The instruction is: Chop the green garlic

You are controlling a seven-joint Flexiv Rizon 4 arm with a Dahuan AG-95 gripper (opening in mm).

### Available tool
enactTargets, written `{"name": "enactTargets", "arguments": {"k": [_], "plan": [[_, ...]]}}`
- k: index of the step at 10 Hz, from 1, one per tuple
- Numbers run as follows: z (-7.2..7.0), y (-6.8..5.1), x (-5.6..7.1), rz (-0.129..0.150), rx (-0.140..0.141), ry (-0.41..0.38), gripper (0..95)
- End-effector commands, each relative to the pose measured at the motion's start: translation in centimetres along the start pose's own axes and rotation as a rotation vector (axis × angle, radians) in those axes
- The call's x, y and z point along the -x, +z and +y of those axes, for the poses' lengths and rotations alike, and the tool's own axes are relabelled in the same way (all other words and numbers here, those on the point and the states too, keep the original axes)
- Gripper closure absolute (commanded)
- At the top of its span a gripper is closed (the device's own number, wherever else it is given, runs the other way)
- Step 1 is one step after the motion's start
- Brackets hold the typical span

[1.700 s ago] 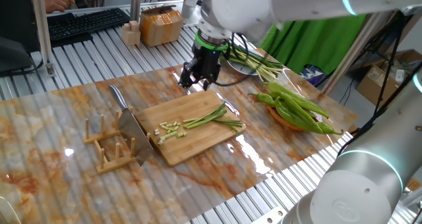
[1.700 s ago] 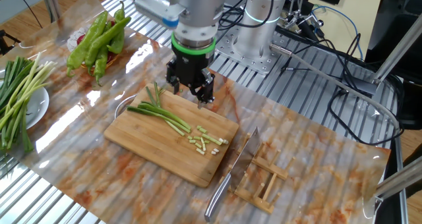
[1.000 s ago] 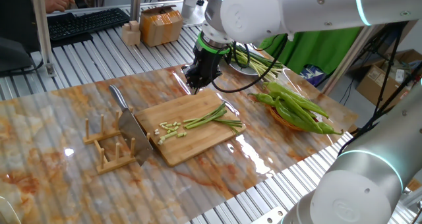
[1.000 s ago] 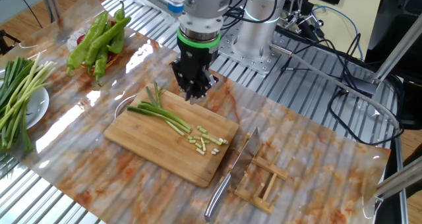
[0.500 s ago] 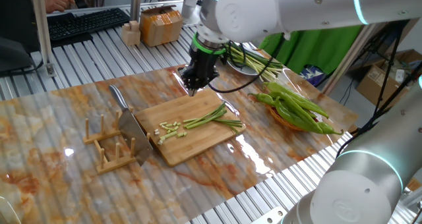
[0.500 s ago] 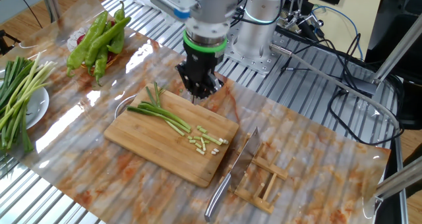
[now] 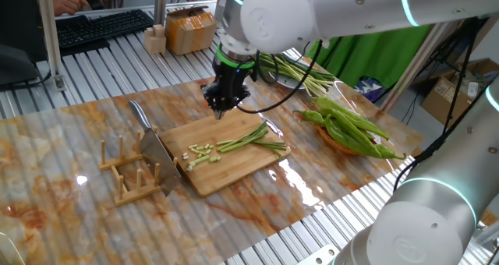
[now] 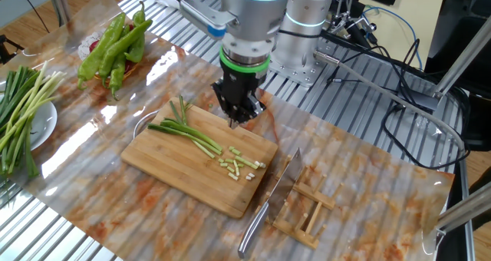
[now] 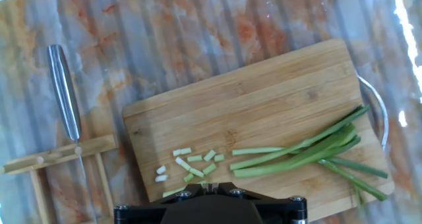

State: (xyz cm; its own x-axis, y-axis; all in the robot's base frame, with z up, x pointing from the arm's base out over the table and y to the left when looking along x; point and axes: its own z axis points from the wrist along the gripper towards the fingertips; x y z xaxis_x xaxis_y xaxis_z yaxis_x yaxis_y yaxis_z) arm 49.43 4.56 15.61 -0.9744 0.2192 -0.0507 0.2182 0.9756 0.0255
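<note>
The green garlic [image 7: 251, 139] lies on the wooden cutting board [image 7: 226, 173] as a few thin stalks with a small heap of cut bits [image 7: 199, 152] at their left end. It also shows in the other fixed view [image 8: 188, 133] and in the hand view [image 9: 303, 150], with the bits [image 9: 191, 161] nearer the knife. My gripper [image 7: 218, 109] hangs above the board's far edge, apart from the garlic. In the hand view its fingertips [image 9: 210, 184] are pressed together with nothing between them.
A cleaver [image 7: 156, 148] leans on a wooden rack [image 7: 129, 178] left of the board; its handle [image 9: 64, 85] shows in the hand view. Green peppers [image 7: 351, 128] lie to the right. A plate of long uncut stalks [image 7: 300, 74] stands behind.
The hand has turned about its axis and shifted along the board's far edge toward the knife side. The garlic, board and cleaver have not moved.
</note>
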Motion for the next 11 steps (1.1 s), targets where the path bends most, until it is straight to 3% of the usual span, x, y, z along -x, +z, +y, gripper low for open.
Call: {"name": "enactTargets", "arguments": {"k": [1,7,11], "plan": [[0.7,0.5,-0.1,0.019,-0.002,0.01,95.0],[2.8,3.0,-0.3,0.017,0.008,0.041,95.0],[4.1,3.7,-0.4,0.019,0.007,0.044,95.0]]}}
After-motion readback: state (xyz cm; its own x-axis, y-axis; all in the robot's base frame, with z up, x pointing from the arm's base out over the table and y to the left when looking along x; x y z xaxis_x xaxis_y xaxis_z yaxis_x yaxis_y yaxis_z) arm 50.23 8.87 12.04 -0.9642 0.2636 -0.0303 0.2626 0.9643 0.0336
